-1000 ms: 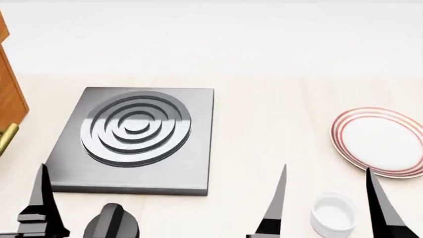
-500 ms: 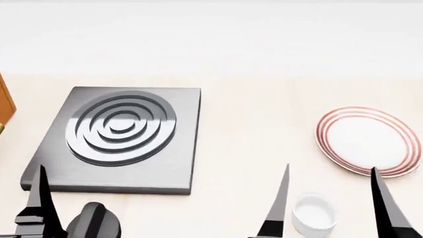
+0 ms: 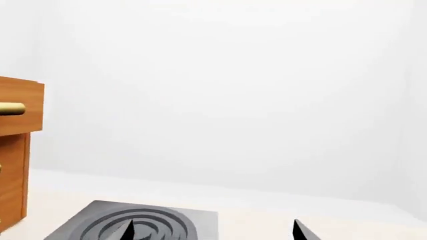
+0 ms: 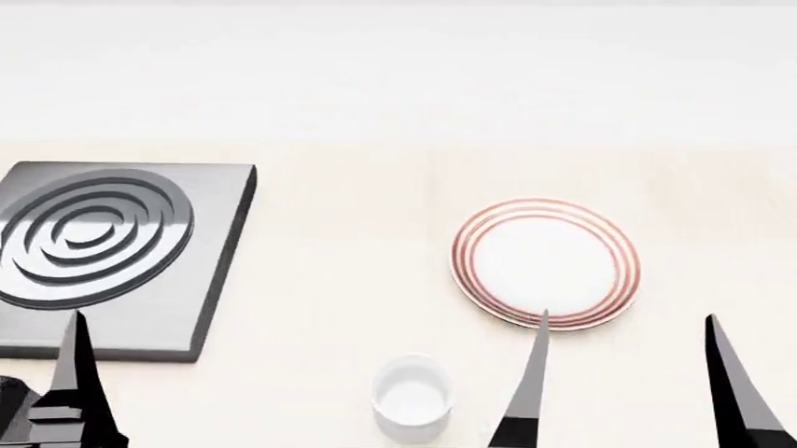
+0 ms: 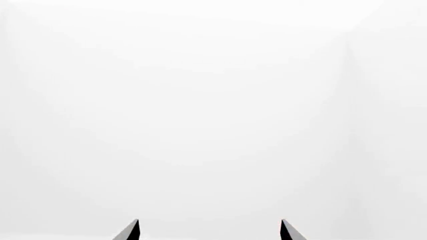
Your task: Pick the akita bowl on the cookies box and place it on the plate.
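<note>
In the head view the plate (image 4: 546, 263) lies right of centre on the pale table (image 4: 336, 243), empty, and directly above the inner finger of the right gripper (image 4: 626, 369) as the frame shows it, so the right arm is plainly the nearer one for the eventual drop. The right gripper stands spread wide with nothing between its two dark fingers, and its wrist view shows only blank white wall beyond the tips. The left gripper (image 3: 213, 231) is also parted and empty; its wrist view shows the grey stove plate (image 3: 133, 225) at lower left and a wooden cabinet (image 3: 17, 150) at the left edge. A small white cup (image 4: 412, 397) sits at lower centre, between the two arms. Neither the akita bowl nor the cookies box appears in any view, so which way the bowl lies from either gripper cannot be told; finding it likely comes first.
</note>
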